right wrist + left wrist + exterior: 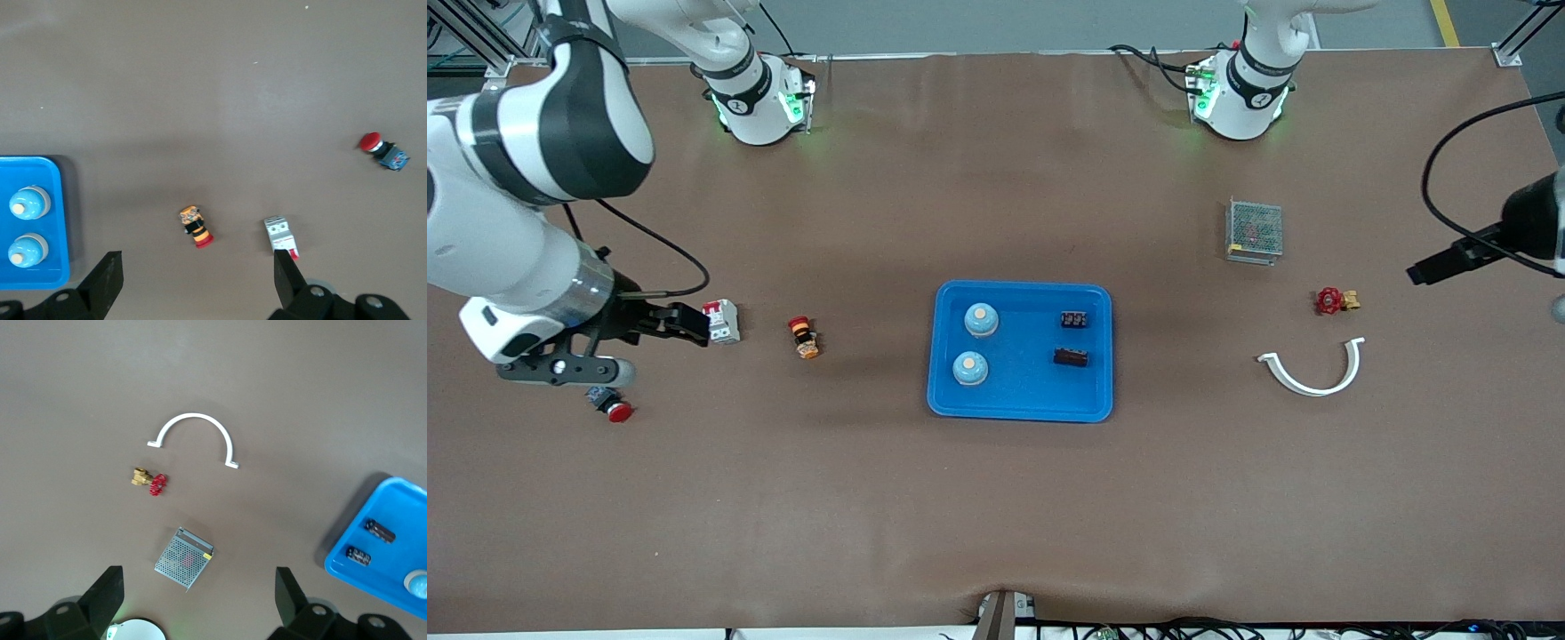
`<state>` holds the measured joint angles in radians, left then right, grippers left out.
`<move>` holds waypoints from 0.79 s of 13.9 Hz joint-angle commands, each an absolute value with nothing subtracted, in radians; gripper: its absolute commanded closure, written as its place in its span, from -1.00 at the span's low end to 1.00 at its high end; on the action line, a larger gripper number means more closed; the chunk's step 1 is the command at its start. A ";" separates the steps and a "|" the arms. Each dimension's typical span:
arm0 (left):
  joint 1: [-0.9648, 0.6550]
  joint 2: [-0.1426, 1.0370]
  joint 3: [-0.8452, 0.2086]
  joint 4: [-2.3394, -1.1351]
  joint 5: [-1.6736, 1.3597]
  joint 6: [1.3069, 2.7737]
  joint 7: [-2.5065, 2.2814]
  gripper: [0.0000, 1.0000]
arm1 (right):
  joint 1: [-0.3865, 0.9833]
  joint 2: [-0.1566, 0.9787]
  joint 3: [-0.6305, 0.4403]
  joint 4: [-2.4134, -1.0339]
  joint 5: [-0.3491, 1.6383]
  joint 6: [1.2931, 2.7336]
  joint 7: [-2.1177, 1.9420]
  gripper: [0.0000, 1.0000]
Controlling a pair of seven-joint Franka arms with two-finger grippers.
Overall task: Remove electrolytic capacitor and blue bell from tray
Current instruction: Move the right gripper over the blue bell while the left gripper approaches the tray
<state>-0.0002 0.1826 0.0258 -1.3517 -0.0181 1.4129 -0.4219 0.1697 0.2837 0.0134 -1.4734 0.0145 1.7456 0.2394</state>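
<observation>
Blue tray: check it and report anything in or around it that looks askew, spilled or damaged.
Nothing stands out. The blue tray lies flat on the table, holding two blue bells upright toward the right arm's end and two dark capacitors lying on their sides toward the left arm's end. Nothing spilled, nothing visibly broken.

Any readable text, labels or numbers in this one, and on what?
None can be read.
Arm bases: marks on their dark bands too small to read.
Circuit breaker: no print legible.
Black parts in the tray: pale marks, blurred.
Metal mesh box: nothing legible.
</observation>
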 commanded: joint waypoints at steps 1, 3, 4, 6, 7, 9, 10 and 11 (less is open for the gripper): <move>0.086 0.127 0.028 -1.376 -0.060 1.405 -0.434 -1.00 | 0.225 0.301 0.009 -1.471 0.021 1.769 0.337 -1.00; 0.141 0.114 0.028 -1.376 -0.057 1.394 -0.439 -1.00 | 0.258 0.319 0.009 -1.471 0.021 1.789 0.388 -1.00; 0.156 0.112 0.028 -1.376 -0.055 1.394 -0.439 -1.00 | 0.276 0.330 0.009 -1.471 0.021 1.802 0.422 -1.00; 0.178 0.113 0.028 -1.376 -0.060 1.396 -0.442 -1.00 | 0.317 0.350 0.009 -1.480 0.021 1.844 0.484 -1.00; 0.179 0.117 0.028 -1.377 -0.061 1.394 -0.449 -1.00 | 0.337 0.362 0.009 -1.482 0.021 1.867 0.511 -1.00; 0.179 0.114 0.028 -1.408 -0.086 1.404 -0.511 -1.00 | 0.371 0.394 0.009 -1.483 0.021 1.913 0.561 -1.00; 0.178 0.112 0.028 -1.419 -0.110 1.405 -0.541 -1.00 | 0.382 0.408 0.009 -1.482 0.021 1.936 0.592 -1.00; 0.178 0.110 0.023 -1.425 -0.124 1.407 -0.572 -1.00 | 0.396 0.423 0.009 -1.482 0.021 1.954 0.613 -1.00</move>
